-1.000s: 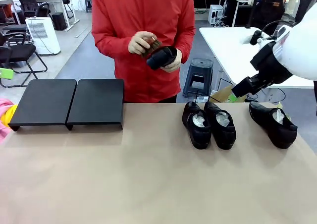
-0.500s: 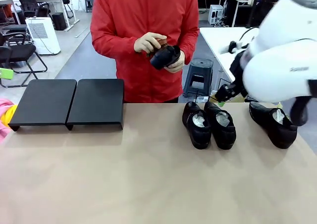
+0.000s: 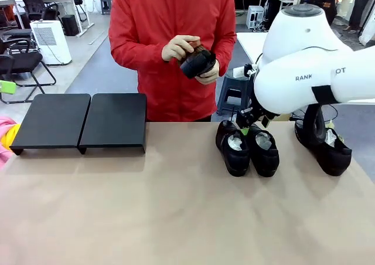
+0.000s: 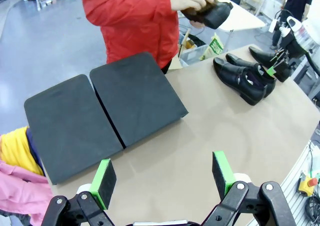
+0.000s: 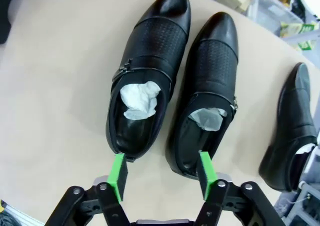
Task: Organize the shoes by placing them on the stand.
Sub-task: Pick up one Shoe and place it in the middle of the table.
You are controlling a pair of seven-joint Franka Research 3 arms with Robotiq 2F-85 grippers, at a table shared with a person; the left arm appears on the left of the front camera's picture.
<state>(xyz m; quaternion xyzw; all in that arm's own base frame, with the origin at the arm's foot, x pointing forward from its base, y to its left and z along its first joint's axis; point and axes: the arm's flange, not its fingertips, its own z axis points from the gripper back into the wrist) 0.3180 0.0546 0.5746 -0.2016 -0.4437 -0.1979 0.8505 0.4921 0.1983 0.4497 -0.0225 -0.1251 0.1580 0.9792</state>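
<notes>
Along the far edge of the table [image 3: 176,218], right of middle, the right gripper [image 5: 162,178] hovers over the heels of two paired shoes [image 5: 145,86], pads spread, gripping nothing. Best bet is one pad inside each heel, around the two inner walls. A third shoe [image 3: 325,148] sits nearer the right edge. The person's hands [image 3: 179,47] hold a fourth shoe [image 3: 198,64]. At the far left edge the stand [image 3: 114,115] is bare, with open table between. The left gripper [image 4: 163,181] is spread wide and empty.

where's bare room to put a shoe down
The stand is wholly bare. The table is bare between stand and paired shoes, and along its near edge. Crowded at right: the pair, a third shoe, the right gripper over the pair.
</notes>
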